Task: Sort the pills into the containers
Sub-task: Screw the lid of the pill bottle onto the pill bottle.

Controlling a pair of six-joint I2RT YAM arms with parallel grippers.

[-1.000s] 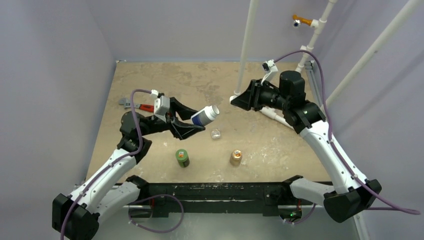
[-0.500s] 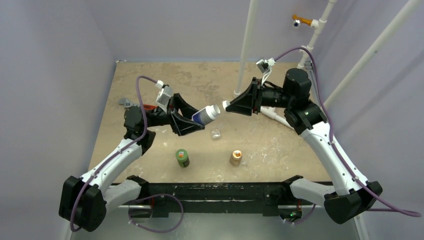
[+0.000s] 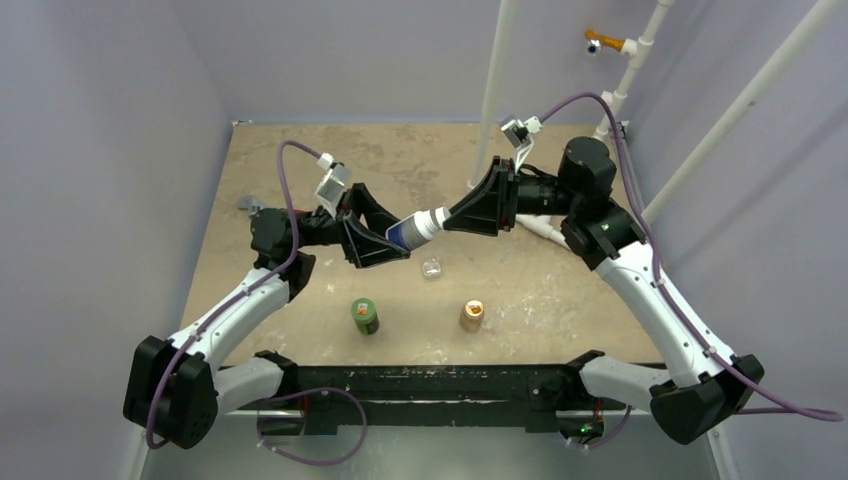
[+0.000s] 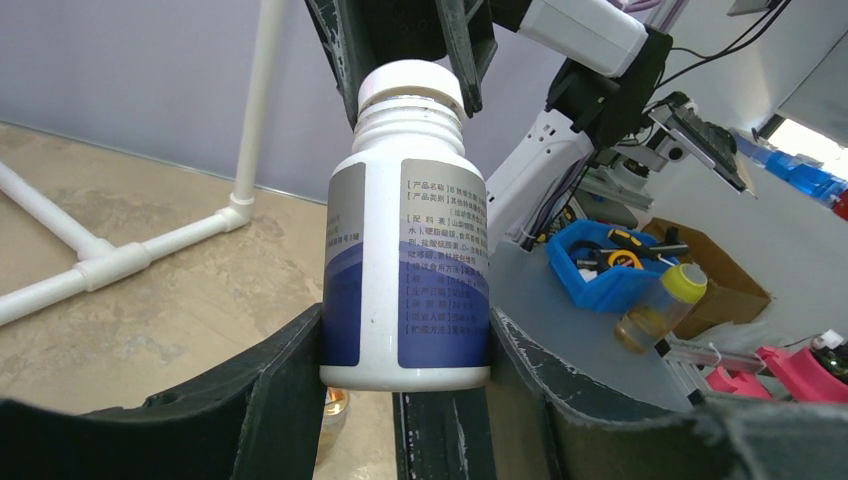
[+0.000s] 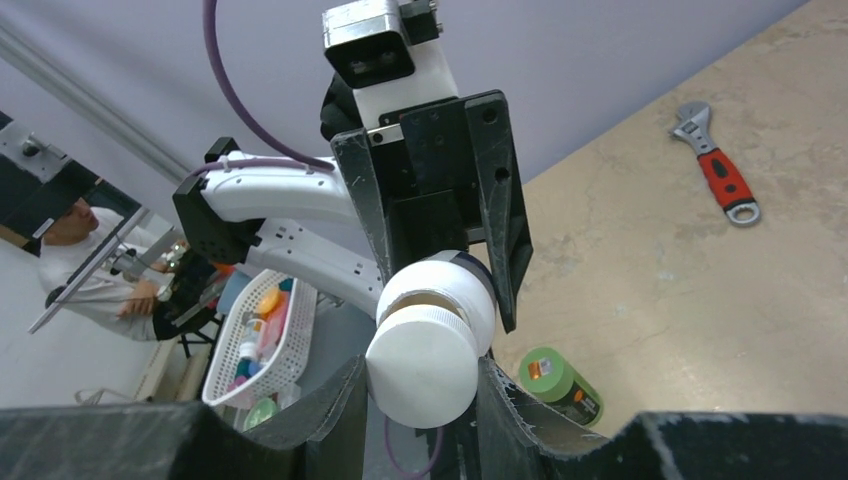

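Note:
My left gripper point(image 3: 395, 240) is shut on a white bottle with a blue label point(image 3: 410, 231) and holds it tilted above the table, cap toward the right arm. It grips the bottle's base in the left wrist view point(image 4: 405, 340). My right gripper point(image 3: 447, 220) is shut on the bottle's white cap point(image 5: 422, 365), with one finger on each side. A thin gap shows between the cap and the neck. The small transparent case point(image 3: 431, 267) sits on the table just below the bottle. No pills are visible.
A green bottle point(image 3: 364, 316) and a tan-orange bottle point(image 3: 471, 314) stand near the front of the table. A red-handled wrench point(image 5: 722, 178) lies at the left, behind my left arm. White pipes point(image 3: 495, 90) rise at the back right.
My right gripper has moved left to the bottle, carrying its cap. My left gripper has turned the bottle toward the right arm.

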